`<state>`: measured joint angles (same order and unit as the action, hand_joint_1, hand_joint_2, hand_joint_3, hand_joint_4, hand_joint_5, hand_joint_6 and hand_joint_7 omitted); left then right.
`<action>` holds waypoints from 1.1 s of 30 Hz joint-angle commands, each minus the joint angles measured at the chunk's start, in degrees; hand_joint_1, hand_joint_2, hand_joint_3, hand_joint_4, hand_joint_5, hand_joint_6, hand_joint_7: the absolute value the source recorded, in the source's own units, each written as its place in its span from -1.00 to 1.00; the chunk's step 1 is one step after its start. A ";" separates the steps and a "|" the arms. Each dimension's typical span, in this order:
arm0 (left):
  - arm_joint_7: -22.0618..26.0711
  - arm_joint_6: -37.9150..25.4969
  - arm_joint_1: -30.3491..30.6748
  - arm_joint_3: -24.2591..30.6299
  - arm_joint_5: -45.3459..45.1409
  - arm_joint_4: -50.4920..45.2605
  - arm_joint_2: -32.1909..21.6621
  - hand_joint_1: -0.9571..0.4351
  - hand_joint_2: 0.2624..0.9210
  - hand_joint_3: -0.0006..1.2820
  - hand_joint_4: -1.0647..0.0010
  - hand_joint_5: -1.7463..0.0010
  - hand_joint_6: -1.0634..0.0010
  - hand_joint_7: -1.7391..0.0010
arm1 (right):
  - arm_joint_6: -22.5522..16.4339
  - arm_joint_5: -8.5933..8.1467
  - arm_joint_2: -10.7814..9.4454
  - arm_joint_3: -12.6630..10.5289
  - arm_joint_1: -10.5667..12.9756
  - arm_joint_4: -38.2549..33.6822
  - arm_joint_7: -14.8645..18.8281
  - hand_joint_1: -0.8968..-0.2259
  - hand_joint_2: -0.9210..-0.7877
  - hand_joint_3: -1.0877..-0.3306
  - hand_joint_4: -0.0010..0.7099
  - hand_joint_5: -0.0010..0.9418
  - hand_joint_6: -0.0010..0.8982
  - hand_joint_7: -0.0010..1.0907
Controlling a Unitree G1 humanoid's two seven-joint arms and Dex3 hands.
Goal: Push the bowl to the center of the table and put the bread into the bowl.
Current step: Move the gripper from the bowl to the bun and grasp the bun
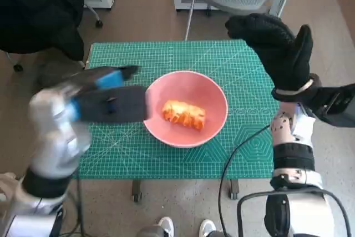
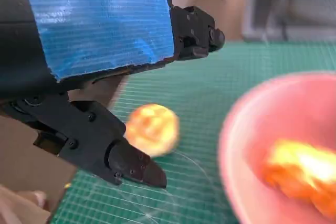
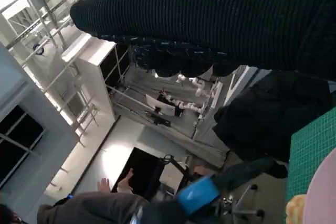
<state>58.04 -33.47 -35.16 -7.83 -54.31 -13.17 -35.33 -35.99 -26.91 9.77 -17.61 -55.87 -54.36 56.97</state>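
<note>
On the green mat (image 1: 166,159), the pink bowl (image 1: 213,95) is sitting near center, with the bread (image 1: 184,114) lying inside, long axis running left-right, tilting slightly. My left hand (image 1: 111,102) is hovering beside the rim, fingers apart, gripping nothing. My right hand (image 1: 277,48) is raised, released. Left wrist view is showing a second orange piece (image 2: 152,128) on the mat, hidden from head view.

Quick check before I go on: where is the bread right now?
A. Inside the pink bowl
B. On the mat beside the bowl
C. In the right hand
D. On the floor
A: the bread lies inside the bowl, and the right hand is raised above the table holding nothing.
</note>
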 commanded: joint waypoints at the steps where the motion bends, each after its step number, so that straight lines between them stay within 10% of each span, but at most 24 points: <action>1: -2.43 -0.26 1.65 0.63 1.79 -1.24 -0.24 -0.09 0.14 -0.97 1.00 1.00 0.86 1.00 | -0.05 0.08 -0.85 0.01 -0.41 -1.44 0.72 -0.49 -1.00 -0.32 -0.05 -1.00 -0.28 -1.00; 33: -12.00 1.81 4.15 -1.67 6.28 4.42 -1.60 -0.10 0.16 -0.98 1.00 1.00 0.85 0.99 | -0.33 0.31 -0.28 -0.49 -0.82 -2.34 1.85 -0.47 -1.00 -0.38 -0.05 -1.00 -0.27 -1.00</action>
<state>47.00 -32.19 -31.53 -8.82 -48.46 -9.43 -36.08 -36.78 -26.82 8.96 -18.00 -56.96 -56.32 58.39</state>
